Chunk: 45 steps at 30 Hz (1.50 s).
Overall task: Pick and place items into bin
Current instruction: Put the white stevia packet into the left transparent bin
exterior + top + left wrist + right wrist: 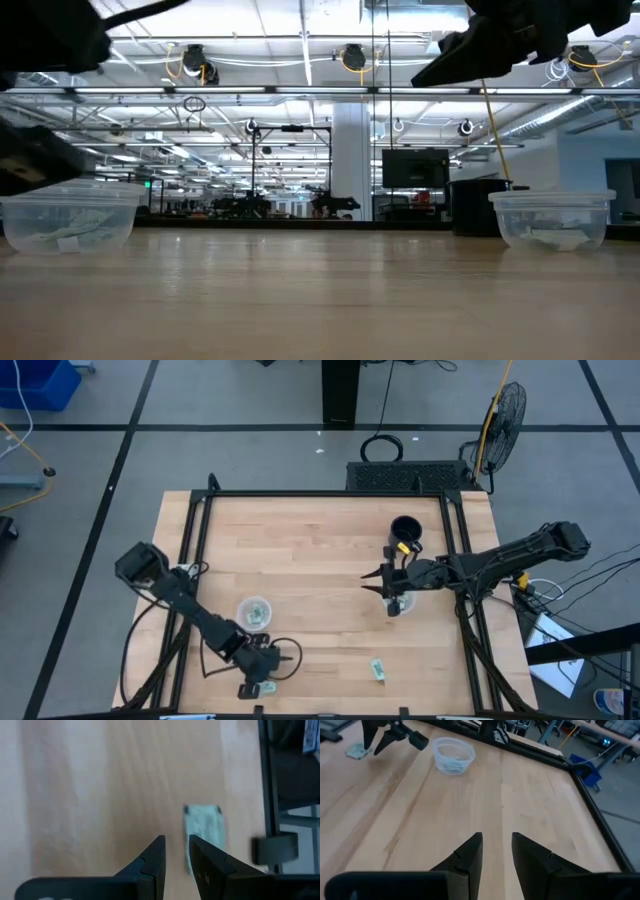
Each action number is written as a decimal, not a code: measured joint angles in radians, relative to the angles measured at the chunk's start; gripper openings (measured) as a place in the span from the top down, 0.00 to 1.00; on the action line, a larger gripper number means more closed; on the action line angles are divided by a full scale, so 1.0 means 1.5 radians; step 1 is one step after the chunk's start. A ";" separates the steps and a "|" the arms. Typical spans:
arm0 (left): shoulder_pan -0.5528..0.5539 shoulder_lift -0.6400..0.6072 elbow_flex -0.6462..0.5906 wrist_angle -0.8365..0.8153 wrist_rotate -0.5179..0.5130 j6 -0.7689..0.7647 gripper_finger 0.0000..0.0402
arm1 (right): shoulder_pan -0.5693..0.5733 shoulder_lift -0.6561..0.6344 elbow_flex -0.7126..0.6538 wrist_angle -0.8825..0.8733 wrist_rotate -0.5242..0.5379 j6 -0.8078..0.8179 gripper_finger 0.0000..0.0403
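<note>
My left gripper (177,847) (255,685) is low over the table's near-left corner, open by a narrow gap. A pale green packet (204,827) lies flat on the wood just past one fingertip and off to the side of the gap. The right wrist view shows this packet (357,751) too. A second packet (378,670) lies near the near edge. Two clear cups (253,612) (400,603) stand on the table, both with packets inside. My right gripper (372,582) (497,845) hovers open, high beside the right cup. My left gripper has one finger (205,862) standing over the near edge of the packet (192,852), which lies flat on the table. I cannot tell whether that finger touches it. Nothing is between the two fingers.
A black cup (405,530) stands behind the right clear cup. A black frame rail (270,795) runs close beside the packet at the table's edge. Bare wood (320,560) lies between the two arms.
</note>
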 joint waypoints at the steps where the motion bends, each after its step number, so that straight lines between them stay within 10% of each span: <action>1: -0.007 0.002 0.000 0.001 0.000 -0.004 0.78 | 0.000 0.000 0.000 0.000 0.000 0.009 0.75; 45: -0.070 0.016 0.001 -0.030 -0.072 0.049 0.78 | 0.002 0.000 0.000 0.000 -0.001 0.145 0.75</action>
